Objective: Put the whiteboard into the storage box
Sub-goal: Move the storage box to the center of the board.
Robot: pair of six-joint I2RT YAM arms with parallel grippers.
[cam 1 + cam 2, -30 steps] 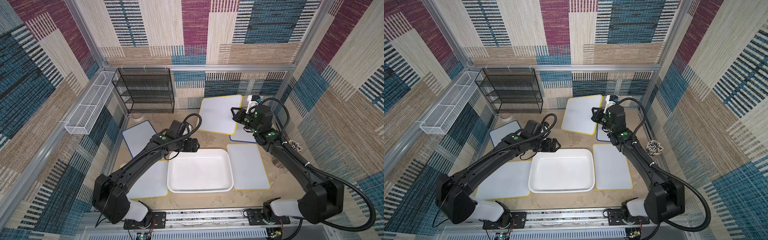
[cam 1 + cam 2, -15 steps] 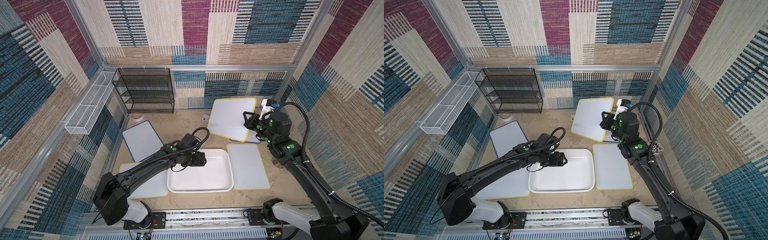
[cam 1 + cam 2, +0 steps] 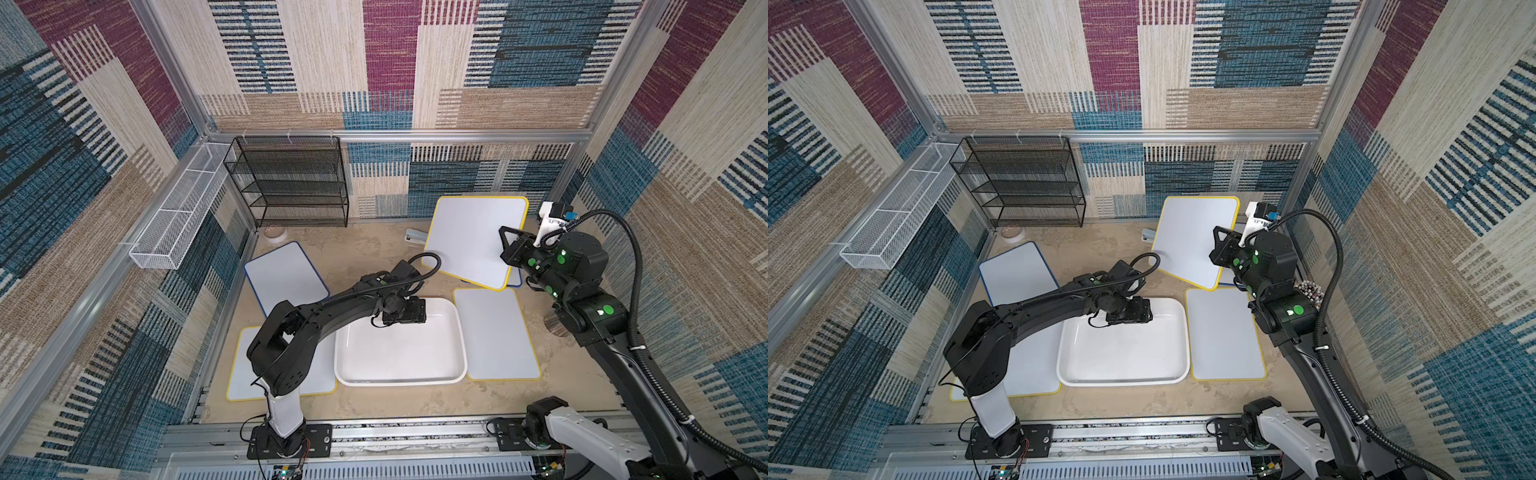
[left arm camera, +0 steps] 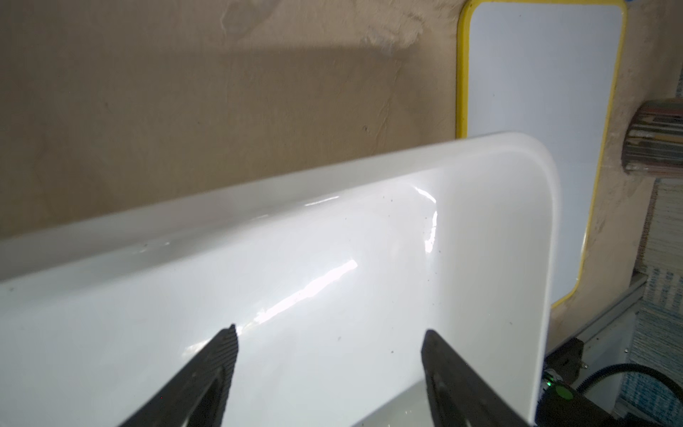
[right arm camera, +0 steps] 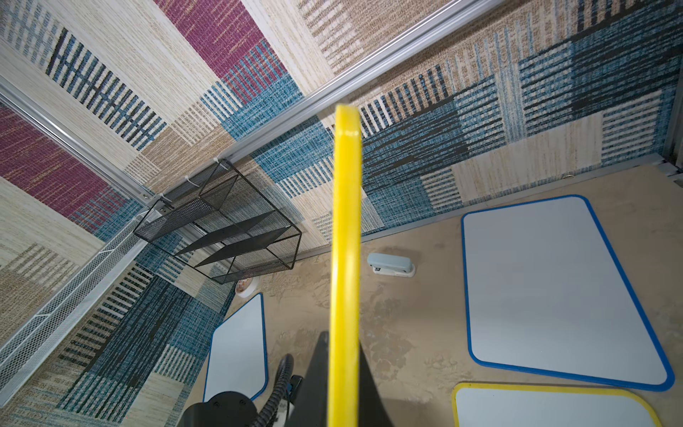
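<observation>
Right jaws pinching yellow-rimmed whiteboard, tips mostly hidden, left jaws spread above storage box, seemingly not touching

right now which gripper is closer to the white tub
Left. The left gripper hangs open over the tub; the right gripper is past its far corner, gripping a whiteboard.

We note the storage box on the table, a flat whiteboard just right of it, the tilted whiteboard behind that, the rack at rear left.
</observation>
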